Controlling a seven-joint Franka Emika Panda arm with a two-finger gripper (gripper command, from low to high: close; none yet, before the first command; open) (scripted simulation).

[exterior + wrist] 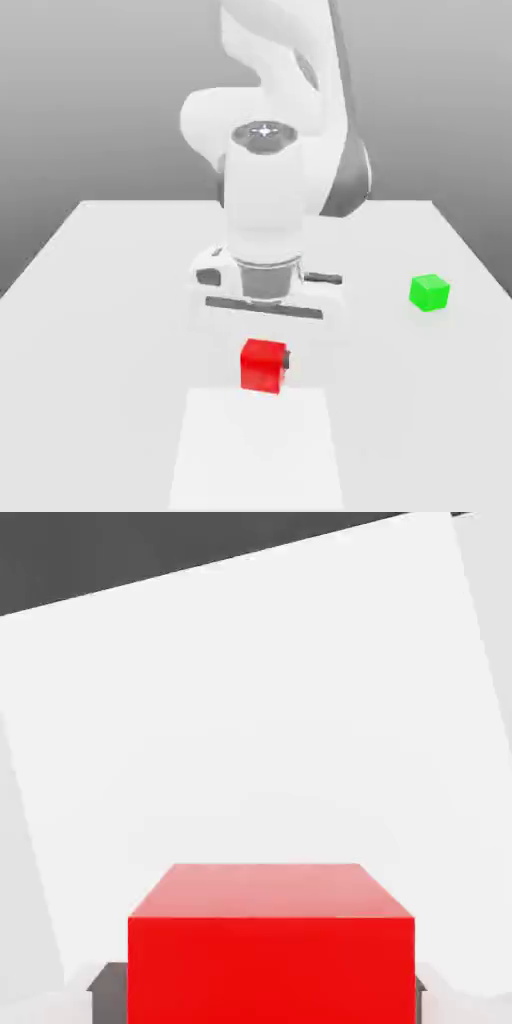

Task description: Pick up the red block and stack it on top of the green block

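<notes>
Red block [270, 952] clamped in hand [266, 368], unlabelled.

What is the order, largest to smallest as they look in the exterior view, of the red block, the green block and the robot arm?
1. robot arm
2. red block
3. green block, though it sits farther from the camera, so the blocks' true sizes may be alike.

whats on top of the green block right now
Nothing. The green block sits alone on the white table, its top face bare. The red block is apart from it, toward the exterior view's left, between the fingers. Its underside against the table is hidden.
</notes>
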